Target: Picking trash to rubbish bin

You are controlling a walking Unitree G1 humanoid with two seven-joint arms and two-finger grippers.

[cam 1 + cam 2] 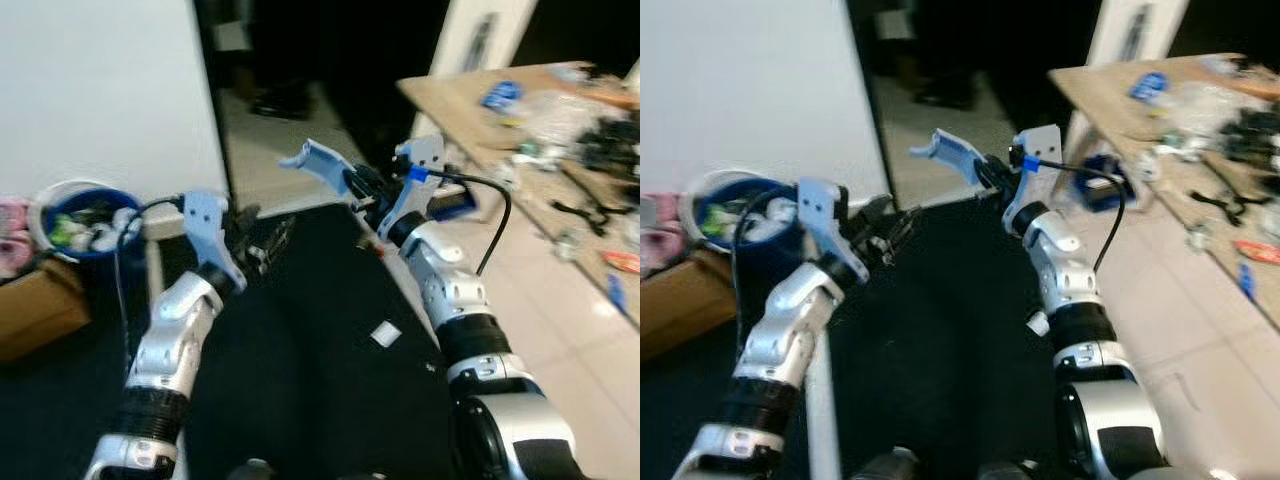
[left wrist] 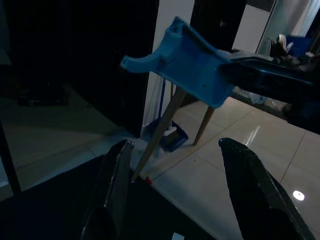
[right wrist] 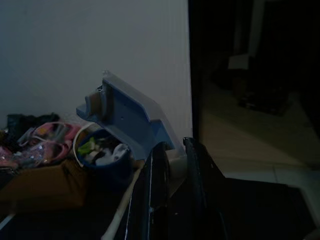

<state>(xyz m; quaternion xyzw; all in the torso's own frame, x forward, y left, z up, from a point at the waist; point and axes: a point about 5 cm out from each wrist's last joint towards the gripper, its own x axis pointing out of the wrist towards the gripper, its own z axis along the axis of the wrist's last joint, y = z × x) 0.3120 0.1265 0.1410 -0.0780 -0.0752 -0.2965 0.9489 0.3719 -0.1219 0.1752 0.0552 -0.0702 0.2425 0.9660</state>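
Both silver arms reach forward over a black mat (image 1: 300,370) on the floor. Right hand (image 1: 352,186) raised, fingers pressed together on a pale blue plastic piece (image 1: 318,165); the right wrist view shows the piece (image 3: 127,117) pinched at its lower edge between the two black fingers (image 3: 155,195), tilted, held in the air. Left hand (image 1: 262,240) lower and to the left, its fingers spread with nothing between them; in the left wrist view the two fingers (image 2: 117,185) stand well apart and the blue piece (image 2: 185,65) hangs above and beyond them.

Blue rubbish bin (image 1: 85,220) with a white rim sits at far left against the white wall (image 1: 100,90), already holding mixed scraps. Brown cardboard box (image 1: 40,305) just beside it, pink items (image 1: 12,225) above the box. Small white scrap (image 1: 386,334) lies on the mat near the right arm. Wooden worktop (image 1: 480,110) at right, cluttered with small objects, blurred. Pale tiled floor (image 1: 560,300) beneath it. Dark doorway behind.
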